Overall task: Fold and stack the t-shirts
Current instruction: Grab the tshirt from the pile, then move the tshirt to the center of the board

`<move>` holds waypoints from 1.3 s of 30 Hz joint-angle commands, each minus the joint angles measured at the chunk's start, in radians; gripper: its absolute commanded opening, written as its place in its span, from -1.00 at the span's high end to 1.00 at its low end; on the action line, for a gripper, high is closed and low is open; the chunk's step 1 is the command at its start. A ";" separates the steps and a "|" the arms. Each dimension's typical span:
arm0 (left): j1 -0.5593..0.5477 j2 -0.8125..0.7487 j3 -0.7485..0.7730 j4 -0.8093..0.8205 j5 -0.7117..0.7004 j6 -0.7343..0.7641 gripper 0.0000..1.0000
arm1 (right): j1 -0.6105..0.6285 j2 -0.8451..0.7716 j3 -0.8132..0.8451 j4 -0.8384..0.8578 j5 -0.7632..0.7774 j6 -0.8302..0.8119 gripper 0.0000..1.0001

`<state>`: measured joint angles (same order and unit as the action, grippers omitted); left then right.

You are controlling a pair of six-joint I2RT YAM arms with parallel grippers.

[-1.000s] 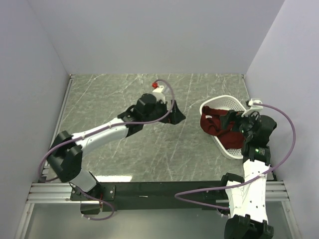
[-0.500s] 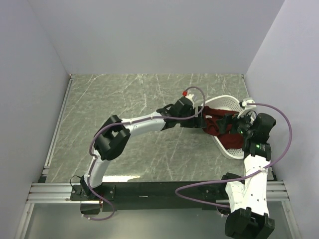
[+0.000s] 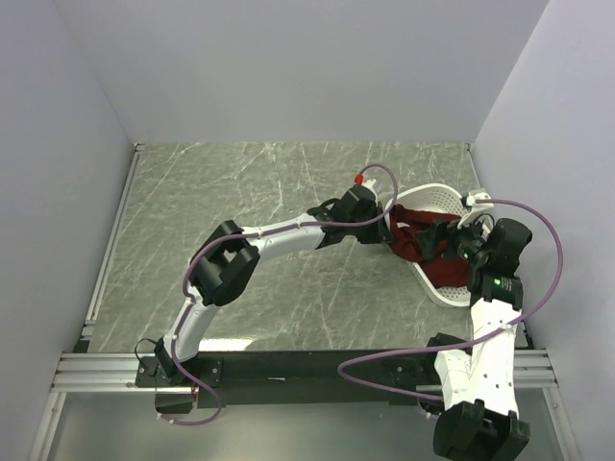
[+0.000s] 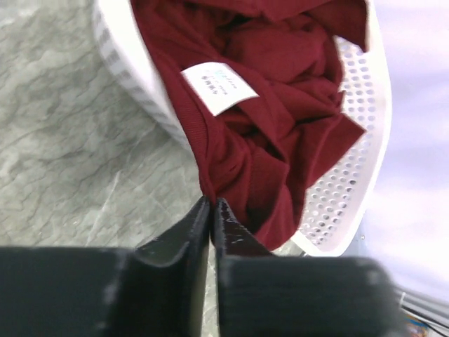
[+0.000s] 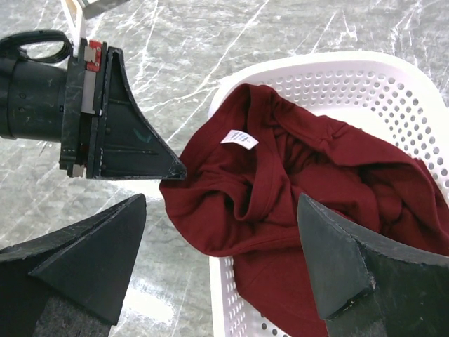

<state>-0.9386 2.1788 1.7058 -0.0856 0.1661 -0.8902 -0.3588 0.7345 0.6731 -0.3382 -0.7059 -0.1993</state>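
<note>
Tag [image 4: 214,88] txt too blurry to read; basket [image 4: 358,161] cut off at top; shirt [image 5: 316,175] btm out of frame.

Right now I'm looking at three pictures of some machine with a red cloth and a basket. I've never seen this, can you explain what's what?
These are two robot arms bolted at the near edge of a marble-patterned table. One picture looks down from above. The other two come from a camera on each arm's wrist. On the table sits a white mesh basket holding a crumpled maroon t-shirt that hangs over its rim. The left end effector has its two fingers pinched on the t-shirt's edge. The right end effector is wide open, holding nothing, facing the basket.
</note>
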 commanded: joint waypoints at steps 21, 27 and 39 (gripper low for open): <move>0.119 -0.296 0.717 0.214 -0.023 0.124 0.99 | -0.035 -0.050 0.034 0.007 -0.020 0.005 -0.88; 0.133 -0.614 0.441 0.115 -0.196 0.341 0.99 | -0.035 -0.056 0.037 0.005 -0.024 0.005 -0.87; 0.379 -0.917 -0.509 -0.045 0.147 0.214 -0.07 | -0.040 -0.043 0.033 0.005 -0.027 0.001 -0.88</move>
<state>-0.6014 1.0966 1.3960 -0.0238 -0.0101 -0.6006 -0.3874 0.6914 0.6731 -0.3416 -0.7181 -0.1993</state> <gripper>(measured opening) 0.516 0.939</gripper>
